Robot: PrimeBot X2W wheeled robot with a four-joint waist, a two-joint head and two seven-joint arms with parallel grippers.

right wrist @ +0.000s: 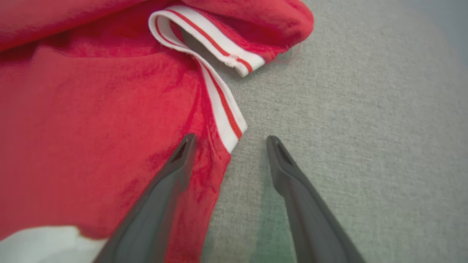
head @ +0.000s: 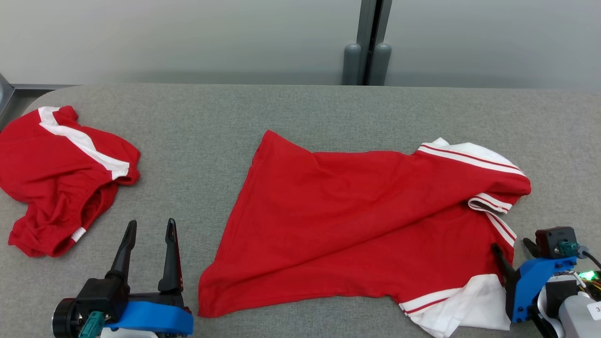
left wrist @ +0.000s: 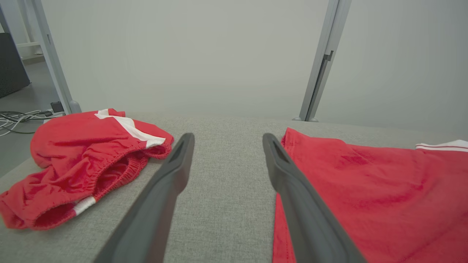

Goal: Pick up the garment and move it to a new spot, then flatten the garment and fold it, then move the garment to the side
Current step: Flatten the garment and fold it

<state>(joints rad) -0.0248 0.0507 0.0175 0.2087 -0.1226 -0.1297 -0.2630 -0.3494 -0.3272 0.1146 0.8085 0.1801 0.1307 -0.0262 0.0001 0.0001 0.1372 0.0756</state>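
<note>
The garment (head: 357, 225) is lying across the tabletop (head: 300, 108), long axis running left to right. Its right edge is being straddled by the right end effector (head: 511, 245), released wide; the left end effector (head: 152, 223), also released, is being held just beside the hem.

Holds the left gripper (head: 151, 222) at the lower left of the head view, two long dark fingers (head: 126, 249) pointing up the frame, spread wide and bare. Carries a black body (head: 98, 293) and a blue wrist bracket (head: 150, 319) behind them, lying along the bottom edge. Sets the right gripper (head: 512, 245) at the lower right, tilted in toward the left, fingertips low and likewise parted, nothing pinched. Backs it with a second blue bracket (head: 540, 277) and a pale forearm (head: 575, 317) at the corner. Repeats the wide stance in both wrist views.
</note>
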